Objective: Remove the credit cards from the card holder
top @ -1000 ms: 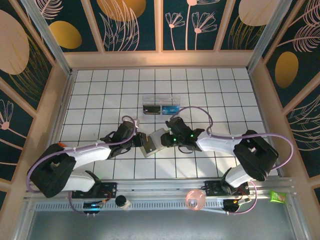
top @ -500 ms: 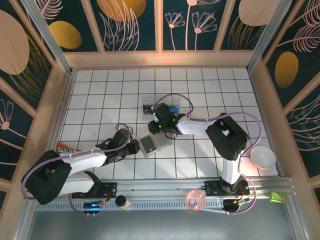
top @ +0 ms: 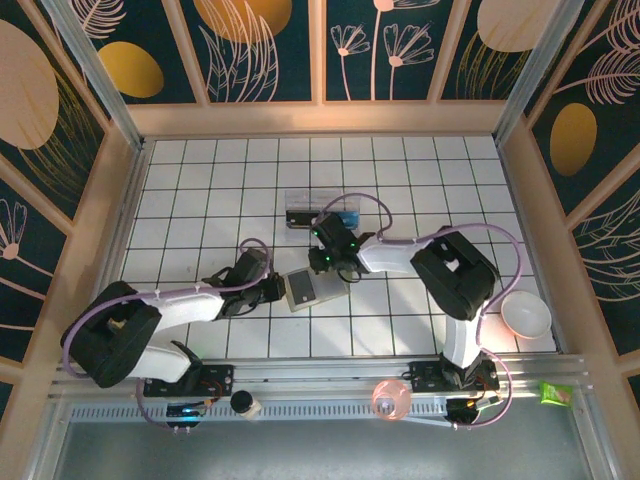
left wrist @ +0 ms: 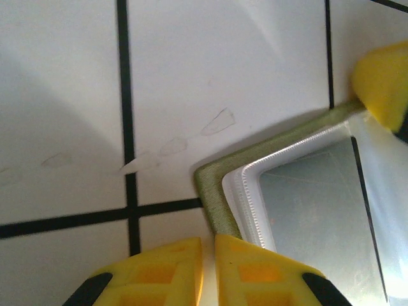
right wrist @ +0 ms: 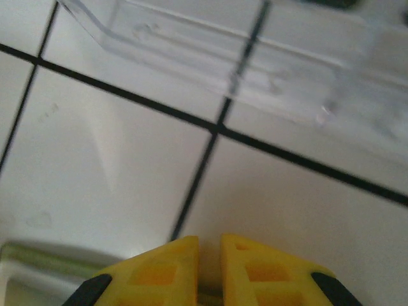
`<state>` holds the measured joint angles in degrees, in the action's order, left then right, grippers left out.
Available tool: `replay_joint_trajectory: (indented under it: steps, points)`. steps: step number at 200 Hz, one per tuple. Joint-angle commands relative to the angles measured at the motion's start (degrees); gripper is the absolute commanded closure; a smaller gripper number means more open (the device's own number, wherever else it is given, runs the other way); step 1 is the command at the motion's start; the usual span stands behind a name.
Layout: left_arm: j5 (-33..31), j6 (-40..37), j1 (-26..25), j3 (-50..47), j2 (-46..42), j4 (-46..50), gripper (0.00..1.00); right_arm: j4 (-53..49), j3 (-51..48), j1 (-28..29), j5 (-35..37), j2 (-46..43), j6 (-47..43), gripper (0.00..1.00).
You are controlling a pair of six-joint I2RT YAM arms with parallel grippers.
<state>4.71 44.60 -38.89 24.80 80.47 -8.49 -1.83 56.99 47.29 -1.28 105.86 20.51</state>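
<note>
The card holder lies open and flat on the tiled table, olive rim around a cream inside. A grey credit card sits under its clear sleeve on the left half. My left gripper is at the holder's left edge. Its yellow fingers are closed to a thin slit, and one of them lies over the olive rim. My right gripper is at the holder's far edge, with an olive strip beside its nearly closed fingers. Nothing shows clamped in either.
A clear plastic box with dark and blue contents stands just behind the holder, its wall close ahead of the right fingers. A white bowl sits at the right. A pink item and a green packet lie by the front rail.
The right arm folded in and its gripper came round to the holder's far edge, then dropped toward it. The left gripper came down onto the holder's left edge. The holder shifted slightly.
</note>
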Motion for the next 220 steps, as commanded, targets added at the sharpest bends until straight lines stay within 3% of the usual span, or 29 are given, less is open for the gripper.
replay_joint_trajectory:
  steps: [1,60,73,83,113,157,177,220]
  points:
    - [3.1,-1.5,-0.2,2.2,3.9,-3.3,0.85,-1.6,-4.3,-0.3,2.0,-3.8,3.0,0.82]
    - [-1.6,-4.2,0.7,4.6,-0.6,-0.1,0.79,0.0,-7.5,-0.2,5.4,-13.3,6.7,0.70]
    - [-0.8,-5.0,0.6,4.2,-2.9,-0.8,0.71,0.3,-7.5,-0.6,2.6,-15.3,7.3,0.67]
    - [0.9,-5.1,0.6,3.5,-4.0,-2.2,0.67,1.0,-7.4,-1.2,-3.9,-15.8,8.4,0.65]
    - [3.8,-5.0,-1.3,3.0,-2.1,-5.3,0.65,4.9,-8.2,-1.4,-15.9,-13.9,15.6,0.65]
    - [3.8,-4.8,-2.9,1.7,1.9,-9.4,0.58,6.3,-8.5,-0.2,-16.5,-12.0,21.0,0.66]
    - [2.3,-5.0,-3.2,1.6,3.0,-9.1,0.59,5.3,-8.8,0.3,-15.9,-11.2,22.2,0.69]
    - [2.1,-3.9,-3.1,0.6,6.0,-9.2,0.73,5.9,-9.7,0.7,-17.3,-9.6,23.0,0.74]
